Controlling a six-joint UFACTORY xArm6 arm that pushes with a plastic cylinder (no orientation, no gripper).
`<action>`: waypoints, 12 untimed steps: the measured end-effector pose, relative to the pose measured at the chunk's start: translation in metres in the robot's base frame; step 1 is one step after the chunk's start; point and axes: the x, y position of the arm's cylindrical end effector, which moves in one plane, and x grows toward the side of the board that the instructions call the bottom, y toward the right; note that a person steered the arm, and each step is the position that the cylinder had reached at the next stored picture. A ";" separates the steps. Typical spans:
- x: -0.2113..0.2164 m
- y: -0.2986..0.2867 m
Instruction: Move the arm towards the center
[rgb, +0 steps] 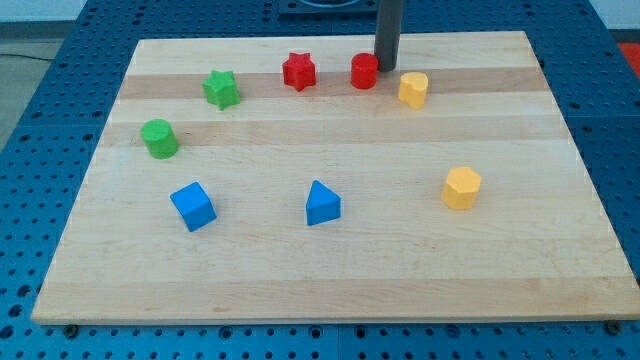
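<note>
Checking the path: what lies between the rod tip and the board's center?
The red cylinder, partly: in the camera view, it is just left of my tip, and past it bare wood runs down-left to the board center.

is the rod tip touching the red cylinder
Cannot tell. In the camera view my tip sits right against the red cylinder's right edge with no visible gap, but one angle cannot confirm contact.
</note>
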 end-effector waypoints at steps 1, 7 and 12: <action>-0.013 0.033; 0.053 0.213; 0.156 0.021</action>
